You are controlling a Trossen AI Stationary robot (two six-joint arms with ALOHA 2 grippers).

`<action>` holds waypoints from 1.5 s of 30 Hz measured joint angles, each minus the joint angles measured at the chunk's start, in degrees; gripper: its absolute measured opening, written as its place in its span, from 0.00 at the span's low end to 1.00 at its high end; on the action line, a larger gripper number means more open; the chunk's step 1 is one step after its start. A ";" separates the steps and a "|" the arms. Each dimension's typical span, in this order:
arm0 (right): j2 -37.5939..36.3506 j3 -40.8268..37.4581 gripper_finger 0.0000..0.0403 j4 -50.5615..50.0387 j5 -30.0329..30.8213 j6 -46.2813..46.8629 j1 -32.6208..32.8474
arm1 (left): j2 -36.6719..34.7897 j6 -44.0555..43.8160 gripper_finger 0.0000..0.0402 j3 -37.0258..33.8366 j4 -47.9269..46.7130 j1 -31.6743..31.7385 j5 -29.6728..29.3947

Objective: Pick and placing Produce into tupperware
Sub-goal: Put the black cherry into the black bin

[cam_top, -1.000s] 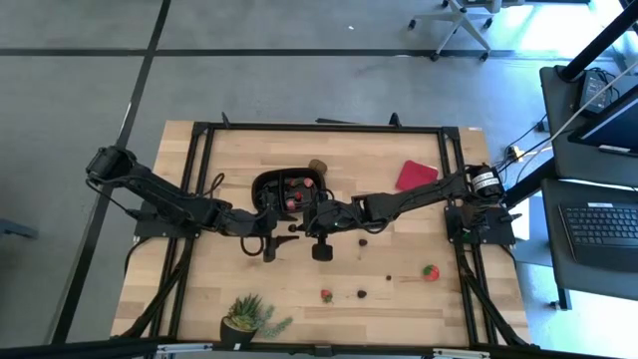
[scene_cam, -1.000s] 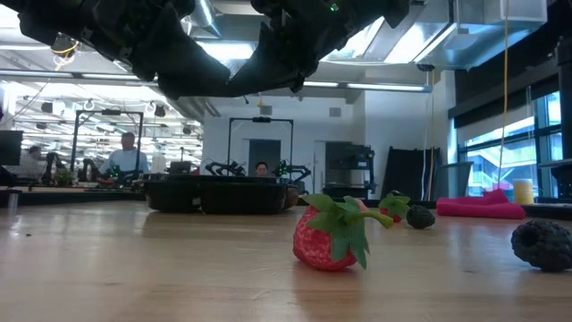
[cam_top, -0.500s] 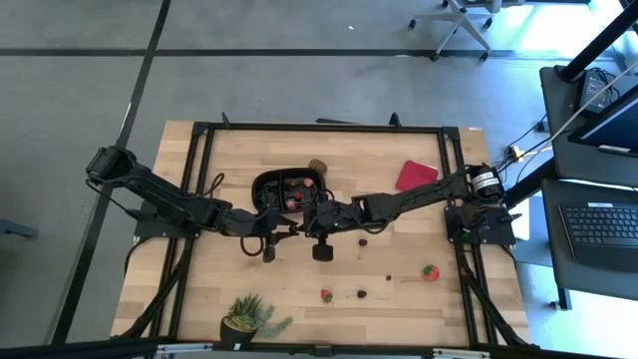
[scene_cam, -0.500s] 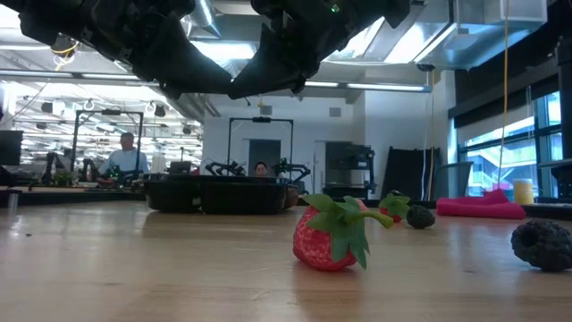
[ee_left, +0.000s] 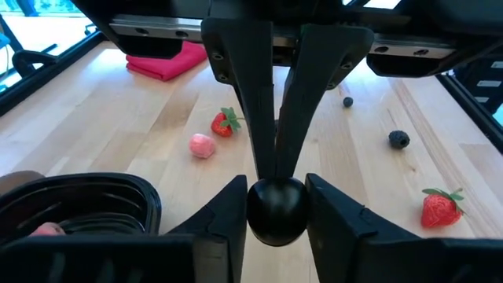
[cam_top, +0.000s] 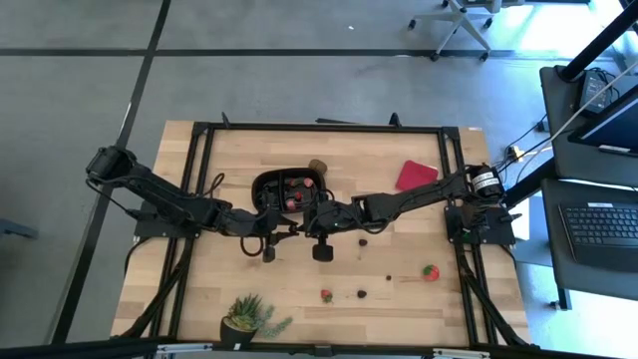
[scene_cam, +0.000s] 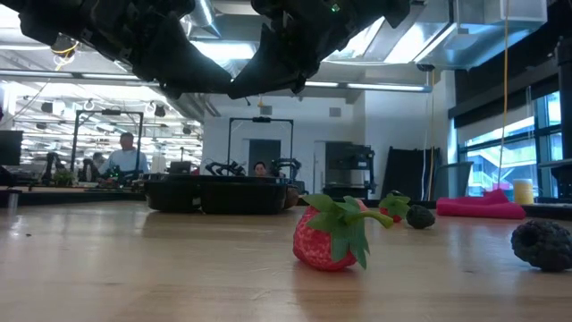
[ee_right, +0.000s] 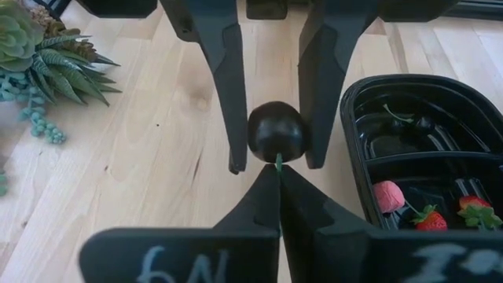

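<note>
The left end effector (ee_right: 271, 141) pinches a dark round cherry (ee_left: 276, 211) between its fingers, while the right end effector (ee_left: 275, 161), fingers shut, nips the cherry's green stem (ee_right: 277, 163) from the opposite side. Both meet tip to tip above the desk (cam_top: 399, 269). The black tupperware (ee_right: 424, 149) lies just beside them, nearer the left arm, so the carry looks short.
</note>
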 joint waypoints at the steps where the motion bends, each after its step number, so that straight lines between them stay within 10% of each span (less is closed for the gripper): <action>1: 0.00 0.00 0.00 0.00 0.00 -0.02 0.01 | 0.00 0.43 0.24 0.00 -0.01 0.00 0.00; 21: 0.00 0.02 0.31 -9.58 0.02 7.64 -1.94 | -0.56 2.69 0.24 0.00 -0.85 0.33 -0.79; 36: 0.00 0.02 0.62 -21.13 0.04 11.96 -6.27 | -16.22 -23.10 0.26 0.00 -44.65 11.29 -6.29; 45: 0.00 0.02 0.62 -20.21 0.02 12.03 -6.79 | -15.74 -21.44 0.31 0.00 -43.96 18.22 -1.34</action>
